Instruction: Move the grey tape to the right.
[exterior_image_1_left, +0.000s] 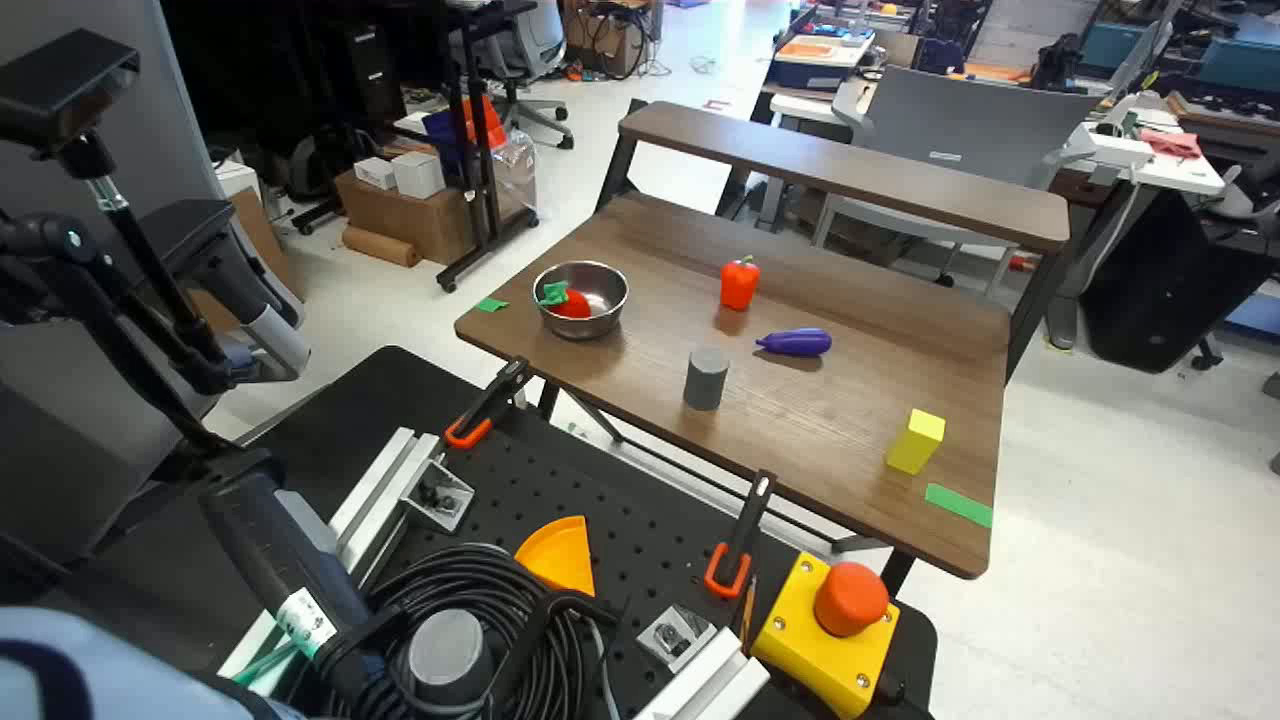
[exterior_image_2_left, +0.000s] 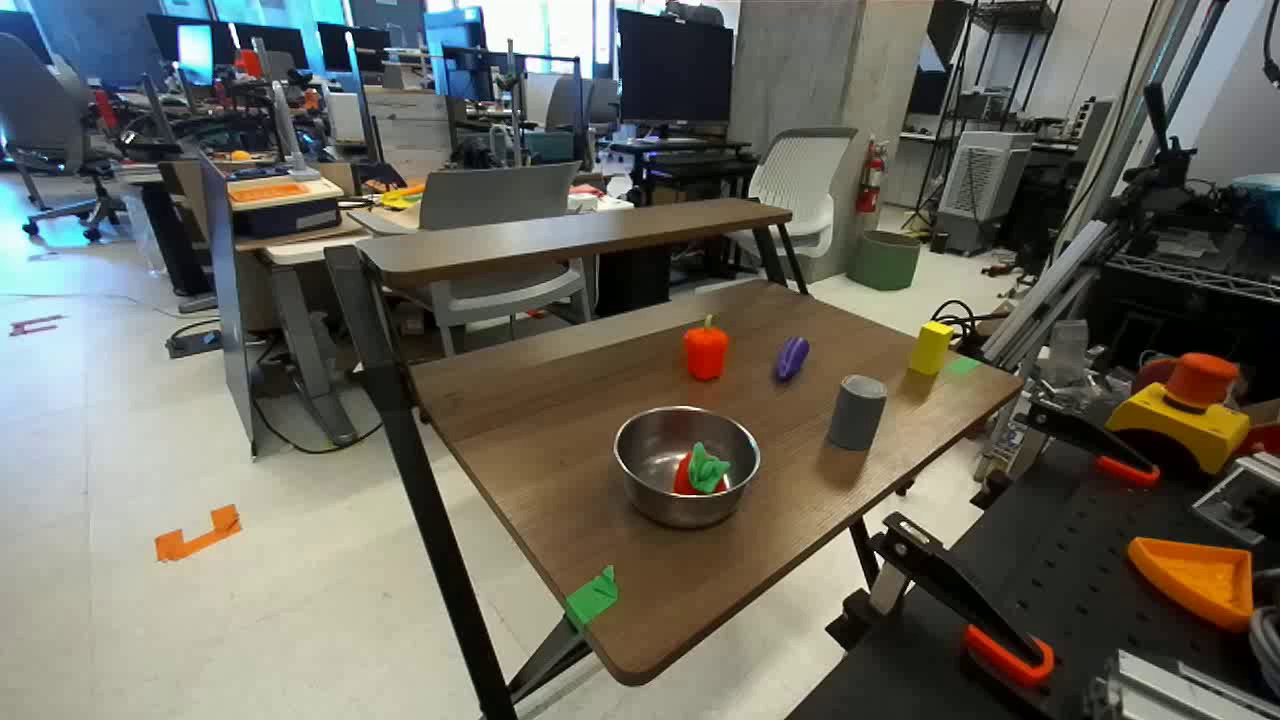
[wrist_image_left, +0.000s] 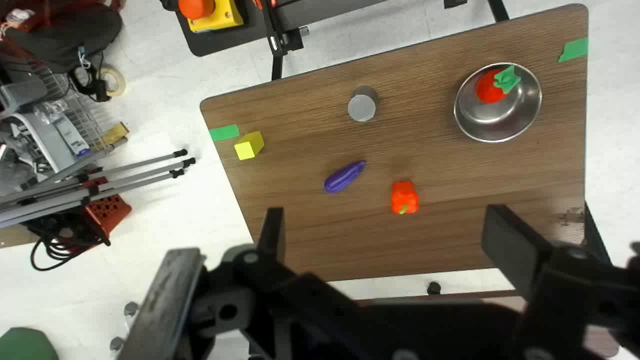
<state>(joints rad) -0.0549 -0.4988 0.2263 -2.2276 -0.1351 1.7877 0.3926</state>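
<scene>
The grey tape is a short dark grey cylinder standing upright on the brown table (exterior_image_1_left: 890, 375). It shows in both exterior views (exterior_image_1_left: 706, 380) (exterior_image_2_left: 857, 412) and in the upper middle of the wrist view (wrist_image_left: 362, 106). My gripper (wrist_image_left: 386, 220) is open in the wrist view, with its two fingers wide apart and nothing between them. It is high above the table, apart from the tape, which lies above the fingertips in that picture. The gripper is out of view in both exterior views.
A metal bowl (wrist_image_left: 497, 127) holds a red item with a green top (wrist_image_left: 492, 87). A red-orange pepper (wrist_image_left: 404, 197), a purple eggplant (wrist_image_left: 345, 176) and a yellow block (wrist_image_left: 249, 145) are on the table. A raised shelf (exterior_image_1_left: 840, 165) runs along one long edge; clamps (exterior_image_1_left: 742, 535) stand opposite.
</scene>
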